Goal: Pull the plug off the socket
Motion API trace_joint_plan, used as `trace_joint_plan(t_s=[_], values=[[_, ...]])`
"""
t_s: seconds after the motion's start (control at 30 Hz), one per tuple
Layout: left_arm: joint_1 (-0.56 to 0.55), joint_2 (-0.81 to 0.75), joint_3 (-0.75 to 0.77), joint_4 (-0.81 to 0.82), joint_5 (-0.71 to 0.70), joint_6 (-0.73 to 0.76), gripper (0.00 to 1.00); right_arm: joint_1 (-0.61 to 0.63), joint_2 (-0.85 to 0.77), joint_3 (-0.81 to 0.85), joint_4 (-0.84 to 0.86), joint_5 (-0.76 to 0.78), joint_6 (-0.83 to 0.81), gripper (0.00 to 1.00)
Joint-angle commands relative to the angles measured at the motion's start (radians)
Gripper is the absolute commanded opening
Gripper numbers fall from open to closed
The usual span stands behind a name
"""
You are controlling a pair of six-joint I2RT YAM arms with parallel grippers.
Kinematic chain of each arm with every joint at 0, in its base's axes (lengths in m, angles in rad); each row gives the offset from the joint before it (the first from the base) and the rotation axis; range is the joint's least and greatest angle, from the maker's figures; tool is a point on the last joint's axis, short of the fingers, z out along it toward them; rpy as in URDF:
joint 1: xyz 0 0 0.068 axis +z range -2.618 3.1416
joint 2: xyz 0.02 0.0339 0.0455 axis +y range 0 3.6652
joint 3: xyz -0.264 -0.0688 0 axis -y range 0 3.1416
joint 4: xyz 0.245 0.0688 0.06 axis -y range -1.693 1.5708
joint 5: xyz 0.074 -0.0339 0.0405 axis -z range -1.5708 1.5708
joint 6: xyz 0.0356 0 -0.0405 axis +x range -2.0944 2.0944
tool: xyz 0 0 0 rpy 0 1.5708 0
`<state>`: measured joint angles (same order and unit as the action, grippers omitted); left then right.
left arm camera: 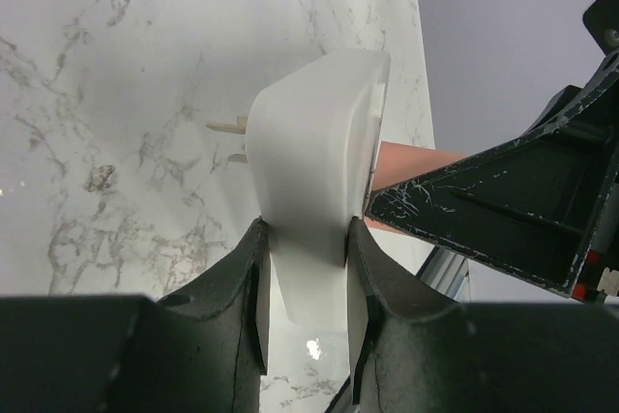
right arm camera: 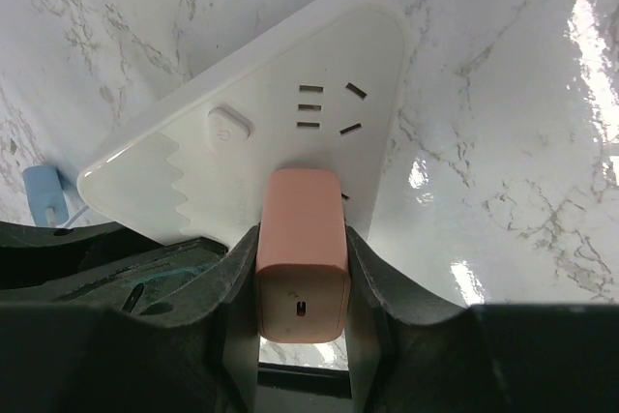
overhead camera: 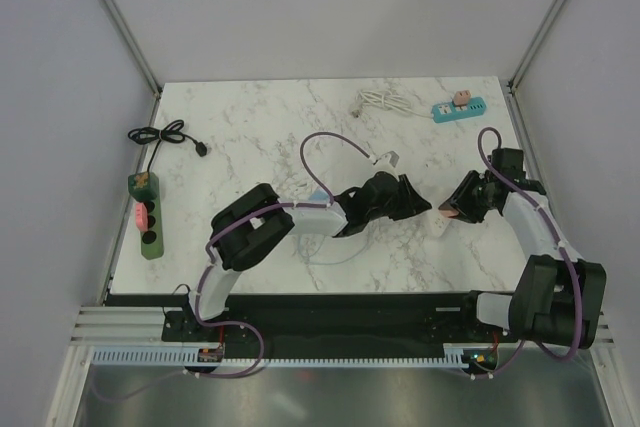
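Surface: a white marble table [overhead camera: 260,127], with plain grey walls around it.
Sockets: three. I hold one white socket [right arm camera: 290,113]. A green strip [overhead camera: 150,217] lies at the left edge. A teal strip [overhead camera: 458,108] lies at the far right.
Plugs: one pink plug [right arm camera: 302,205] is in my grip. Each of the other strips carries a small one (too small to describe well).
Cables: a coiled black cable [overhead camera: 160,135] lies behind the green strip. A white cable [overhead camera: 380,99] lies beside the teal strip. Both are well apart from my hands.
Task's thing: the pink plug sits against the white socket's face, below its slots, right of the table's middle.
Left gripper [left arm camera: 306,239]: my jaws are closed narrowly on the white socket's body.
Right gripper [right arm camera: 302,239]: my jaws are clamped on both sides of the pink plug.
In the way: my right fingers [left arm camera: 484,210] crowd the left wrist view.
Arms: my left arm reaches across to the right, and my right arm bends inward, so the hands meet nose to nose.
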<state>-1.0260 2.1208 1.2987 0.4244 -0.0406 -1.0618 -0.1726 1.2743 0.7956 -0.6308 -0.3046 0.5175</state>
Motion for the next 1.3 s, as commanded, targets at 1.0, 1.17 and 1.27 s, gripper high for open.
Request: trace_joint_plan(t_s=[1.0, 1.17, 1.27], values=[[0.03, 0.073, 0.062, -0.213, -0.107, 0.006, 0.02, -0.047, -0.125, 0.065, -0.073, -0.178, -0.019, 0.0], [0.032, 0.083, 0.079, -0.222, -0.094, 0.01, 0.02, -0.053, -0.144, 0.073, -0.087, -0.078, -0.017, 0.0], [0.03, 0.1, 0.106, -0.207, -0.052, 0.043, 0.02, -0.053, -0.191, 0.094, -0.118, 0.041, -0.045, 0.0]])
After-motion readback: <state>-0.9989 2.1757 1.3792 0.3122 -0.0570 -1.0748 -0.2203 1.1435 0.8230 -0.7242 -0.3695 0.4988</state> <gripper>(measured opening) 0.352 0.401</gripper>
